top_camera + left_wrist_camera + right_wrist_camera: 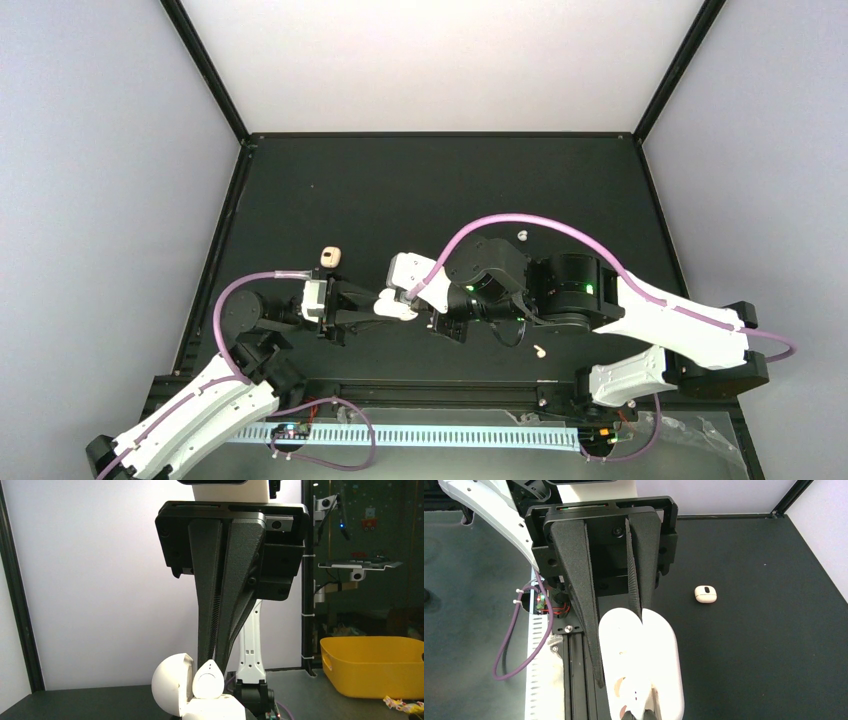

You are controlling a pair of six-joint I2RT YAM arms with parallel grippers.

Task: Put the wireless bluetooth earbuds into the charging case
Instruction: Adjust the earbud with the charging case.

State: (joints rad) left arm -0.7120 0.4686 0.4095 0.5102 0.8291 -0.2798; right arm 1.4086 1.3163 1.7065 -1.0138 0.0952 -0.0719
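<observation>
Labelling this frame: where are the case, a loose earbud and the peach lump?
case (664,650): right wrist view, right half.
earbud (540,351): top view, its middle.
lump (331,257): top view, its middle.

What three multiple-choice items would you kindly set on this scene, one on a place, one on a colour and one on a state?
1. Where is the peach lump relative to the charging case?
A. inside it
B. on the table, apart from it
C. on top of it

2. What colour is the bin in the left wrist view?
A. yellow
B. blue
C. red

3. How is the charging case?
A. shut, lying on the table
B. open, held in the right claw
C. open, lying free

Answers:
1 B: the top view shows the lump alone on the dark table, left of the case.
2 A: the bin is plainly yellow.
3 B: the right wrist view shows the case's two halves swung apart, with the claw's fingers clamped on one half.
</observation>
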